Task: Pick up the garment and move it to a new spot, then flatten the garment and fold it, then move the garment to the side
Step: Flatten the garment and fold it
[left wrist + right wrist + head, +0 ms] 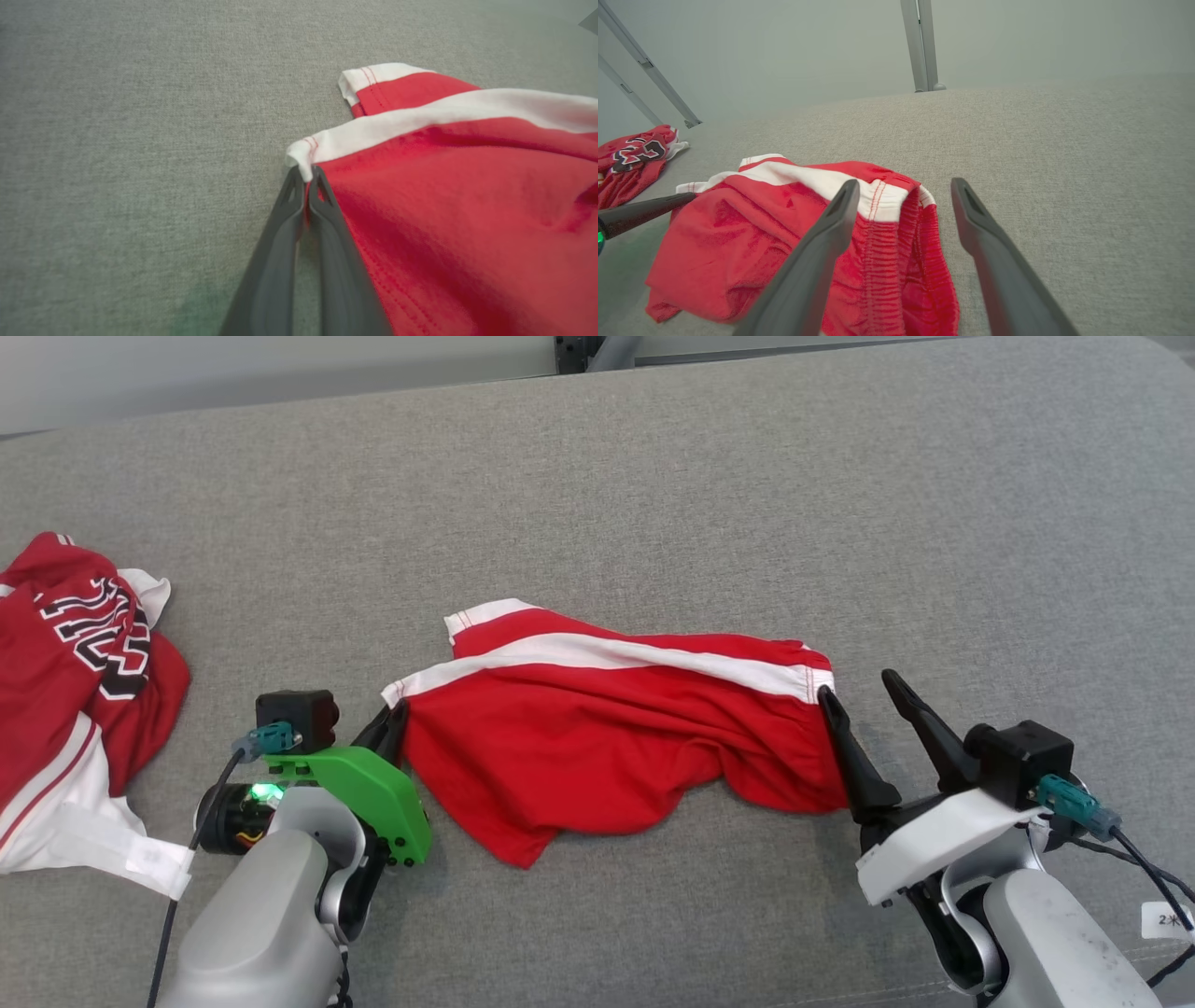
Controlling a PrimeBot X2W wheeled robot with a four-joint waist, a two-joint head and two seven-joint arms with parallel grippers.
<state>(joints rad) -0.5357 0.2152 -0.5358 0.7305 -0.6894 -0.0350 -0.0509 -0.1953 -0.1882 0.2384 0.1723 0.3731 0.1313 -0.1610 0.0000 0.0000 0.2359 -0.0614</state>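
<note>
Looking like a robot lab, grey fabric worktop [653,476] spreading wide, metal frame posts [920,46] rising behind against bare wall [784,46]

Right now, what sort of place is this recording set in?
Likely a lab set up for garment folding: a wide grey fabric surface, red shorts and a jersey on it, metal frame posts behind.

Grey fabric surface [653,476], pale wall [784,46], metal post [920,46]

I see right claw [906,184] spread wide: one finger over garment [752,233] waistband, other over table [1064,154] at 4 o'clock. Left claw [689,198] tip meets garment at 9 o'clock; red jersey [635,158] at 10 o'clock.
</note>
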